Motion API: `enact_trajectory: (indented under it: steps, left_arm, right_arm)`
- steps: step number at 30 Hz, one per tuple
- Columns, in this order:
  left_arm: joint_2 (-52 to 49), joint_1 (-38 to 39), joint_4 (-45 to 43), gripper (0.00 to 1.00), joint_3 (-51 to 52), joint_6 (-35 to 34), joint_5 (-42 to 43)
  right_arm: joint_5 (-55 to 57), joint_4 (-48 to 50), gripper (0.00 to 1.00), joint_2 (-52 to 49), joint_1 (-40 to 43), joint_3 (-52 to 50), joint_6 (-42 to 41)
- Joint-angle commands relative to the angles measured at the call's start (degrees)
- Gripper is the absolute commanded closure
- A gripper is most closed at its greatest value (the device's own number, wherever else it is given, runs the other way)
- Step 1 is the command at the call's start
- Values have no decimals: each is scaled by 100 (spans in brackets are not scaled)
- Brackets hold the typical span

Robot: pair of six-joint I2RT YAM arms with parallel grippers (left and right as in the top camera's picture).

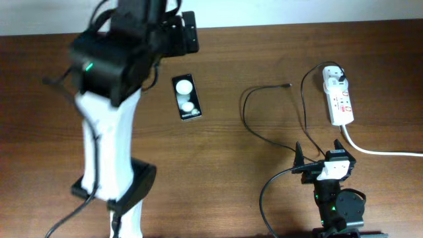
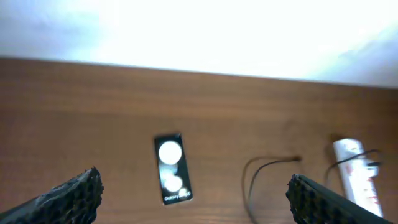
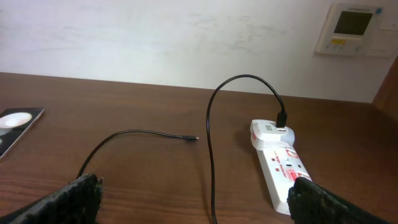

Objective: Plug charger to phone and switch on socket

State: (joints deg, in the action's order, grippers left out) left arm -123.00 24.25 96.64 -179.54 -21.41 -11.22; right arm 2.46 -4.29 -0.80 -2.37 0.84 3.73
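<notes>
Brown wood table (image 3: 155,106), white wall (image 3: 155,43) behind w/ ctrl panel (image 3: 354,28).
</notes>
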Motion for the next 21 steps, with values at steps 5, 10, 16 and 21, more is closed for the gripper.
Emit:
enact_trajectory:
  steps: [5,10,16,21]
  left_arm:
    - [-415,31,-437,1,315,-291,-1550]
    - [-1215,-155,-2033,1,326,236,-1368]
    - [-1484,-496,-2951,1,328,1314,-1303]
    - [-645,-1427,-3289,1,2238,710,-348]
  right_arm:
    - [-35,-17,1,59,20,-52,35]
    - [-35,-17,1,59,20,-52,35]
    - [-35,-17,1,59,20,-52,35]
    - [-35,-17,1,59,20,-52,35]
